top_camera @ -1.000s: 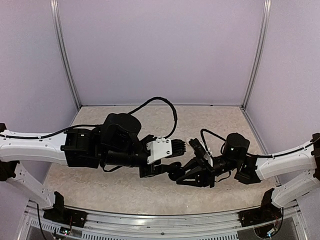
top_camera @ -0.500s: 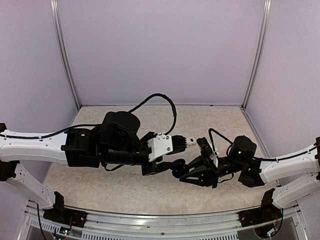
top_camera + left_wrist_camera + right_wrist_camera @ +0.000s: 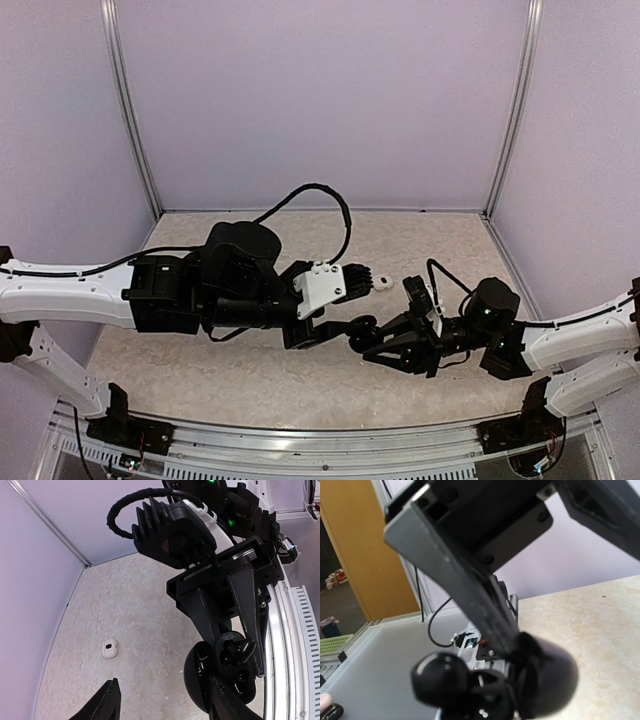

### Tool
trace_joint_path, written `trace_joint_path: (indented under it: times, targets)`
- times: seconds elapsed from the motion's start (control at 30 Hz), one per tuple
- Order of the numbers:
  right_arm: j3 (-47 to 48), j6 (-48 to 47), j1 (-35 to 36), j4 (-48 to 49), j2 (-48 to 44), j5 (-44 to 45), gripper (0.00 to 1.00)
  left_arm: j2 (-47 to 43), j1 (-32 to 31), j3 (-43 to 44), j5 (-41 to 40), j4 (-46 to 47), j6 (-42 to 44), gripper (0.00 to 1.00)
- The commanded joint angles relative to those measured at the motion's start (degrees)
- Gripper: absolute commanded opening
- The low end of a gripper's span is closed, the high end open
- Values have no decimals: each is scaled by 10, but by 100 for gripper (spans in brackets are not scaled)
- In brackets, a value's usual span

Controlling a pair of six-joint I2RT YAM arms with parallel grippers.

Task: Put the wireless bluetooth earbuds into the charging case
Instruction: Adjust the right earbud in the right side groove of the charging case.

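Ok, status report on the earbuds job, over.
Left gripper open, empty. Right gripper shut on black case. One small white box loose on the table. Nothing seen blocking it.

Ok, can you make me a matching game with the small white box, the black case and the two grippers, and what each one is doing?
Things:
1. small white box
2. black case
3. left gripper
4. right gripper

States:
A. shut tight
B. lying on the table
C. open, holding nothing
D. held in a gripper

Pairs: 1-B, 2-D, 3-C, 4-A
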Motion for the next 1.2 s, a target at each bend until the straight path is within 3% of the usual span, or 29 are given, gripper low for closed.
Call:
trace_joint_path:
  times: [0.0, 0.27, 1.17]
  targets:
    - [-5, -2, 6, 77, -21, -37, 0, -31, 16, -31, 3, -10, 8, 60]
    - [1, -17, 6, 40, -28, -11, 0, -68, 17, -48, 89, 18, 1, 64]
    - [32, -75, 13, -71, -36, 79, 0, 7, 19, 6, 119, 78, -96, 68]
